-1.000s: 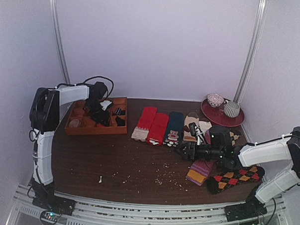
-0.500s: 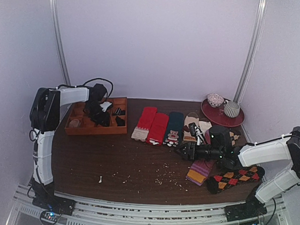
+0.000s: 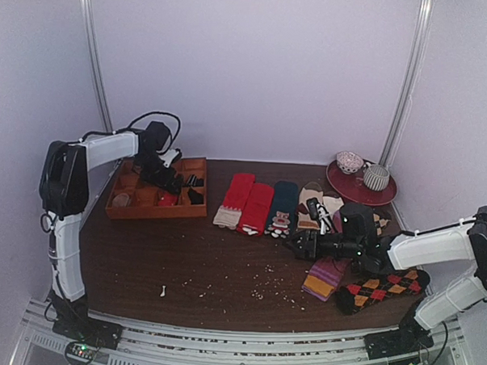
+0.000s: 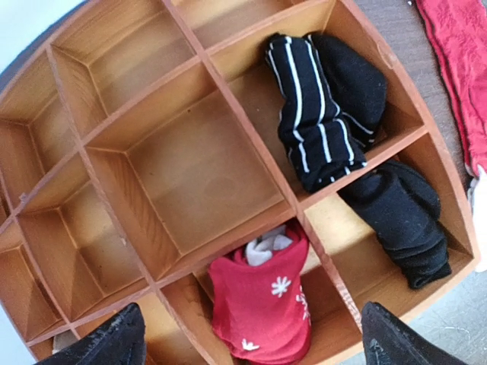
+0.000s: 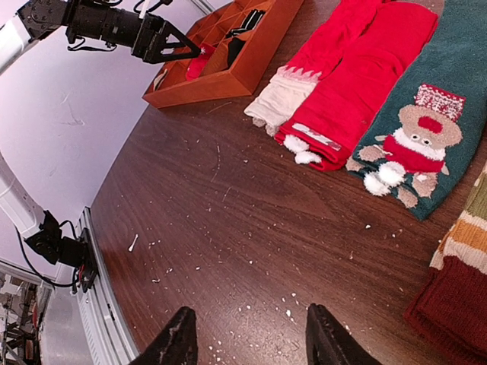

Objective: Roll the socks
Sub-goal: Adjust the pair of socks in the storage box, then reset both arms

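The socks are a small red rolled bundle (image 4: 262, 304) with white snowflake marks, lying in a front compartment of the wooden tray (image 4: 228, 114). The top view shows the bundle (image 3: 167, 199) as a red spot in the tray (image 3: 121, 210). My left gripper (image 4: 255, 338) hangs open just above the bundle, its fingers spread to either side and touching nothing. Seen from above, the left gripper (image 3: 164, 179) is over the tray's middle. My right gripper (image 5: 251, 328) stands open low over bare wood, empty; from above, the right gripper (image 3: 299, 246) is right of centre.
Two rolled black sock bundles (image 4: 319, 114) (image 4: 403, 220) fill the tray's right compartments. Two flat red socks (image 3: 244, 203), a teal bear sock (image 3: 282, 207), a purple sock (image 3: 324, 279) and an argyle sock (image 3: 382, 288) lie on the table. A red plate (image 3: 384, 195) with cups stands back right. Crumbs dot the wood.
My left gripper has opened wide and risen off the tray, leaving the red bundle in a front compartment. The right arm has not moved.
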